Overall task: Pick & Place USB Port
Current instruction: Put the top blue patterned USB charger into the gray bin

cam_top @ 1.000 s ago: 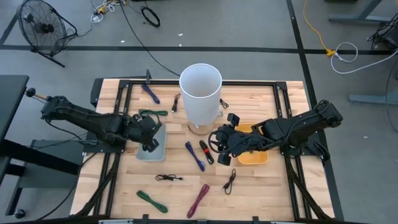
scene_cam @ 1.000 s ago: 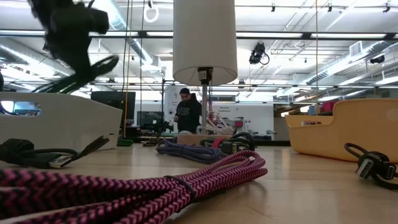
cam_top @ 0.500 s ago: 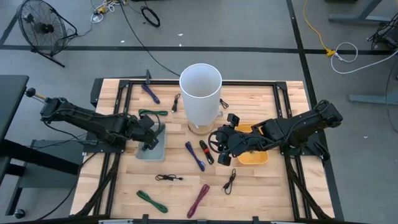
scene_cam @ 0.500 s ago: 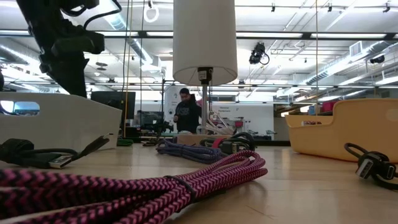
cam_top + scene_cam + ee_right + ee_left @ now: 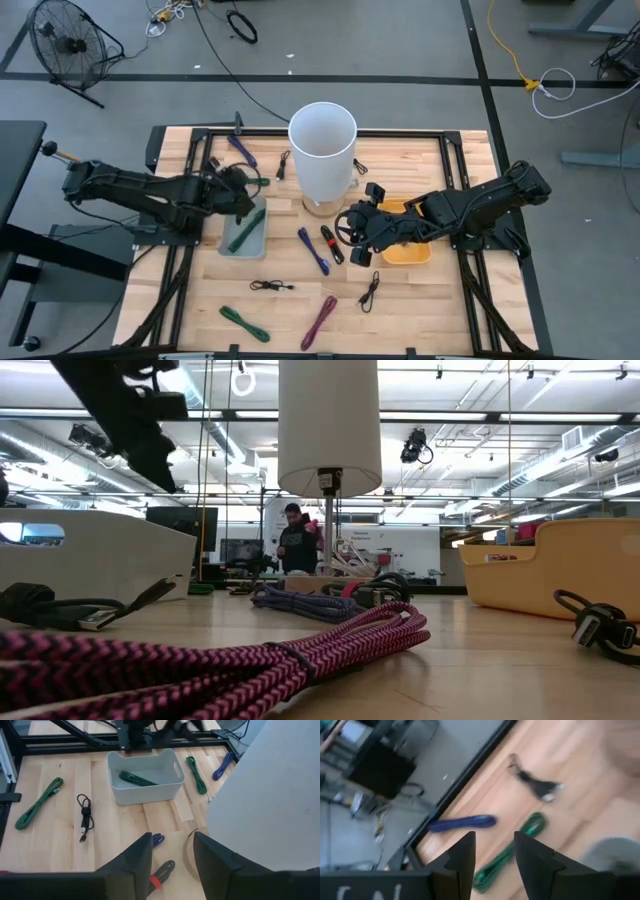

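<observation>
Since a second ago the left gripper [image 5: 243,188] has lifted off the grey bin [image 5: 258,237] and swung toward the bench's far edge, and a green cable [image 5: 245,230] now lies slanted inside the bin where the gripper had been. Its fingers [image 5: 465,860] are spread apart with nothing between them, pointing down at another green cable [image 5: 510,854] and a blue cable [image 5: 462,823] on the bare wood. The right gripper [image 5: 352,228] waits near the yellow bin [image 5: 412,252], its fingers parted and empty, beside the tall white cylinder [image 5: 322,150]. The step in hand looks like reaching for the next cable; to do it well, the fingers should come down square across the bundled middle of the green cable on the bench, where the coil is thickest, rather than on a loose end that would slip. The cables are thin, limp and tied into flat hanks; the purple one [image 5: 250,650] is braided and rough-looking. Both bins are smooth plastic with rounded corners, and the bench is pale planked wood [image 5: 420,300].
</observation>
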You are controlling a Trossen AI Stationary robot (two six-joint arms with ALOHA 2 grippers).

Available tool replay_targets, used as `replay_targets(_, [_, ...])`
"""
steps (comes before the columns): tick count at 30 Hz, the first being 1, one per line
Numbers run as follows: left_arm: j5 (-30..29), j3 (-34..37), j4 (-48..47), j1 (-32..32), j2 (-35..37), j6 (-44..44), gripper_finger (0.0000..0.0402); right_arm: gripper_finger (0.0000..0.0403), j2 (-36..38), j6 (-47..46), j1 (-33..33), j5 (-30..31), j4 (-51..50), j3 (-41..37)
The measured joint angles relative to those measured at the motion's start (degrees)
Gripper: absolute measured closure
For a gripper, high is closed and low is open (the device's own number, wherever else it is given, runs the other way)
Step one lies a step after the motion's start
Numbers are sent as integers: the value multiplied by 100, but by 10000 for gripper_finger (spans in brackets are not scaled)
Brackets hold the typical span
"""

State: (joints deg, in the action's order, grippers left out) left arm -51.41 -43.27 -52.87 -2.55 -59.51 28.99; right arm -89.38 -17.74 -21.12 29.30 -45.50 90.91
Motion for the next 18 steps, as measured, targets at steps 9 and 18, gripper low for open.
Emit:
replay_targets(9, [1462, 0, 559, 2886, 0, -872, 264, 256, 0, 0, 0, -31, 2, 0])
replay_targets(18, [4009, 2, 1850, 5197, -585, -232, 262, 256, 0, -2, 0, -29, 4, -2])
